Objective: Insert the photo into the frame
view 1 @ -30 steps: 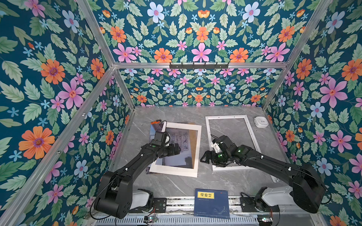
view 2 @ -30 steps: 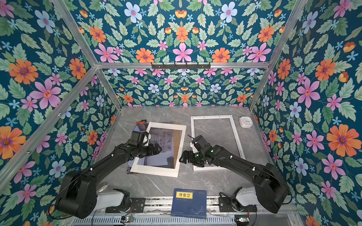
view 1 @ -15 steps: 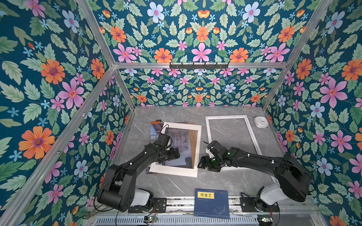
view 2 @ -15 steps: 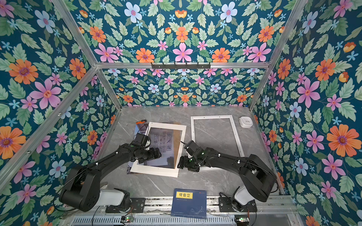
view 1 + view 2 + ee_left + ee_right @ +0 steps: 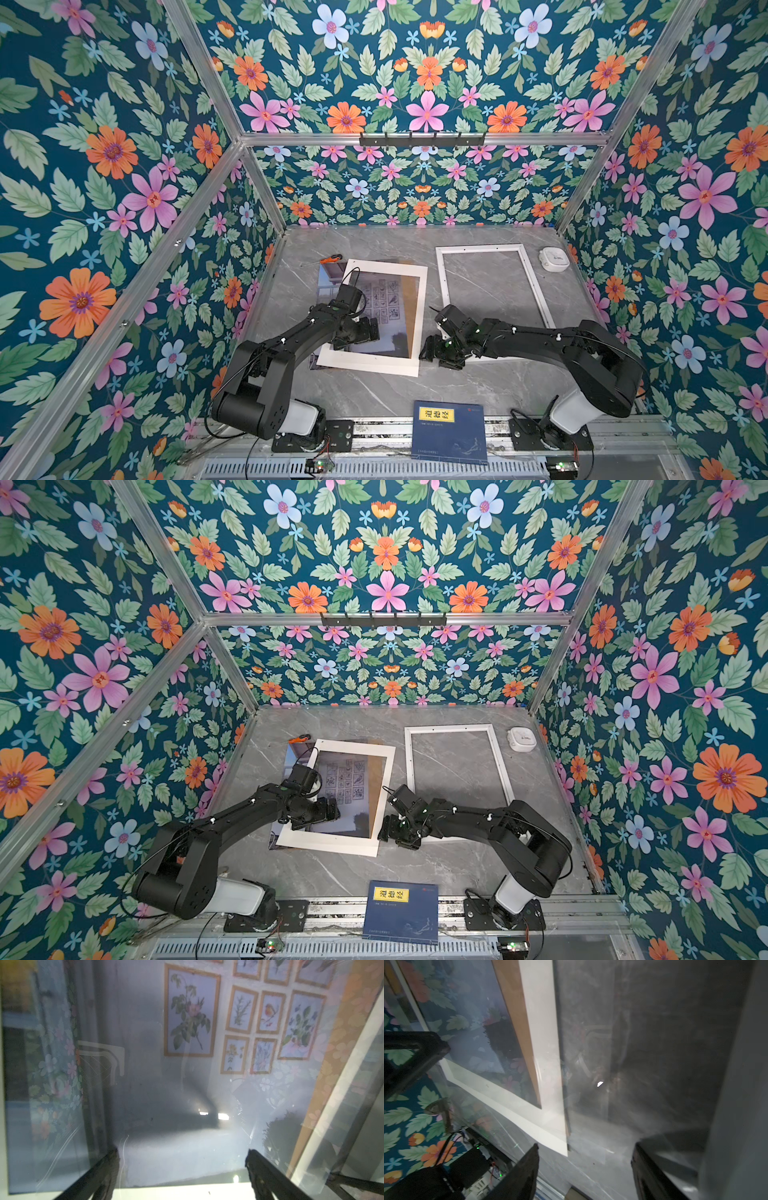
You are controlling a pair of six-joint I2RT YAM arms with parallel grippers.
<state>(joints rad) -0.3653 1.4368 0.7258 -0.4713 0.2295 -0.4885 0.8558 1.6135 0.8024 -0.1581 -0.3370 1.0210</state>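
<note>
The photo [image 5: 376, 299] [image 5: 345, 779] lies left of centre under a white card mat [image 5: 365, 363]; its botanical pictures [image 5: 191, 1022] show through the mat's window. A brown backing board [image 5: 409, 311] shows along the window's right side. The white frame [image 5: 478, 248] [image 5: 449, 727] lies empty to the right. My left gripper [image 5: 361, 332] [image 5: 182, 1150] hovers open over the photo's near-left part, holding nothing. My right gripper [image 5: 434, 355] [image 5: 586, 1146] sits low at the mat's near-right corner [image 5: 560, 1147], beside the frame's near-left corner, jaws apart with the mat's corner showing between them.
A dark blue book [image 5: 451, 430] lies at the table's front edge. An orange-handled screwdriver [image 5: 328, 259] lies behind the mat. A small white device [image 5: 554, 258] sits at the back right. Floral walls enclose the grey table on three sides.
My right gripper has slid forward and left to the mat's near-right corner, and its jaws have narrowed. My left gripper has shifted a little toward the front over the photo.
</note>
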